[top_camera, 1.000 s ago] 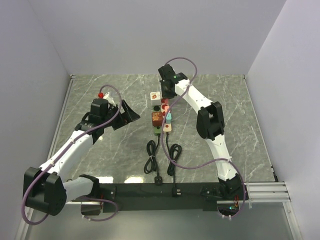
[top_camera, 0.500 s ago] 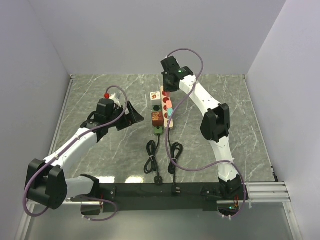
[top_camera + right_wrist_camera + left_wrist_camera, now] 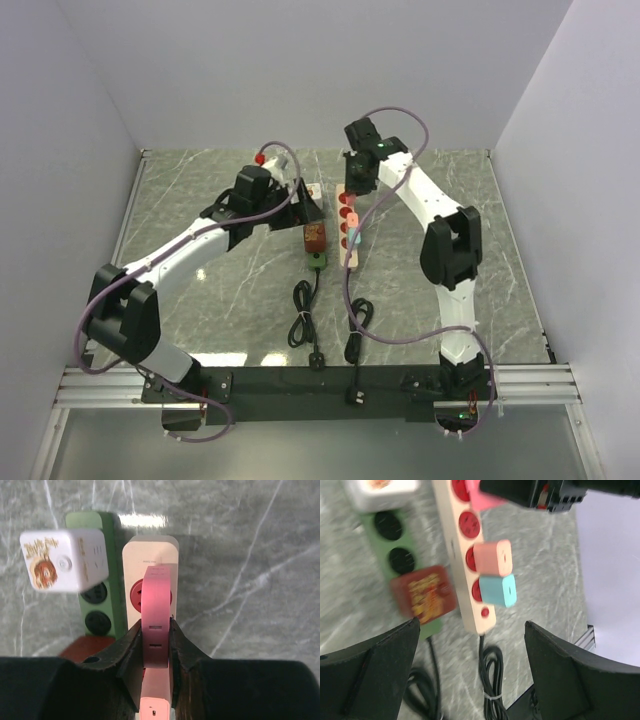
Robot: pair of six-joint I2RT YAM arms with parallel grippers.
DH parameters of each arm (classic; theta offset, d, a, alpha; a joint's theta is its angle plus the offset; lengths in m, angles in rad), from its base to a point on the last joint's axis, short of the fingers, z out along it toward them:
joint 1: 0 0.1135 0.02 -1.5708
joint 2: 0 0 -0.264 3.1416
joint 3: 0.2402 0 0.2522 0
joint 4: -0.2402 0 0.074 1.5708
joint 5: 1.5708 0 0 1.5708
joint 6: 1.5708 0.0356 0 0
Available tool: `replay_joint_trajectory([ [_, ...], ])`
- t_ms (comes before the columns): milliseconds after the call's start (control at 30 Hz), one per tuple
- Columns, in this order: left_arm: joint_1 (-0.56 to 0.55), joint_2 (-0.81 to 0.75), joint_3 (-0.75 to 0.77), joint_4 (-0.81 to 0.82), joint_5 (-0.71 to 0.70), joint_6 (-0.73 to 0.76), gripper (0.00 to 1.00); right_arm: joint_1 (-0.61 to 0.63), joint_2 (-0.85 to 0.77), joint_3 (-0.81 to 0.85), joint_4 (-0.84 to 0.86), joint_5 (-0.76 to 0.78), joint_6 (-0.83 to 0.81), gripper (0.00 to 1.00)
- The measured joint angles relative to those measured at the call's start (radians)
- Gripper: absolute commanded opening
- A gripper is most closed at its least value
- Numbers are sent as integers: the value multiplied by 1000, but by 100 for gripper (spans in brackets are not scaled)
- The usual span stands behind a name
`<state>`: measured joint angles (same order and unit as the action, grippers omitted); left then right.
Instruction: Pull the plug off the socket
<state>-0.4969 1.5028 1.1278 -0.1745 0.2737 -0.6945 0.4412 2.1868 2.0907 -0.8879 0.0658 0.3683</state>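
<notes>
Pink plug sits pinched between the fingers of the right gripper, over the cream power strip at upper centre of the overhead frame; whether its pins are clear of the socket cannot be told. Left gripper hovers just left of it, fingers spread wide, holding nothing. With the grasp made, the pull itself appears in hand, calling for a straight draw away from the strip, which may need steadying
</notes>
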Motion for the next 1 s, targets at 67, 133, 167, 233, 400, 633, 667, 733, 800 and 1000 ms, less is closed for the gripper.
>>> replay_joint_trajectory([
  [67, -22, 27, 32, 7, 0, 8, 91, -14, -46, -49, -3, -34, -3, 0],
  [133, -42, 58, 58, 12, 0, 21, 90, -29, -87, -89, -3, -61, -3, 0],
  [167, -52, 78, 71, 13, 1, 24, 90, -38, -110, -111, 3, -77, -3, 0],
  [233, -69, 113, 88, 13, 1, 27, 87, -54, -148, -154, 13, -102, 1, 0],
  [400, -138, 210, 159, -6, -17, 31, 81, -82, -229, -278, 36, -118, 0, 0],
  [633, -225, 272, 192, -2, -53, 3, 1, -94, -202, -378, 79, -93, 2, 0],
  [667, -234, 282, 194, 0, -62, -2, 1, -94, -193, -386, 92, -94, 6, 0],
  [733, -248, 306, 196, 8, -79, -12, 1, -93, -183, -400, 114, -93, 17, 0],
  [800, -256, 326, 196, 27, -92, -31, 1, -92, -181, -410, 129, -94, 31, 0],
  [1000, -259, 398, 200, 125, -124, -82, 0, -85, -180, -414, 154, -106, 62, 0],
])
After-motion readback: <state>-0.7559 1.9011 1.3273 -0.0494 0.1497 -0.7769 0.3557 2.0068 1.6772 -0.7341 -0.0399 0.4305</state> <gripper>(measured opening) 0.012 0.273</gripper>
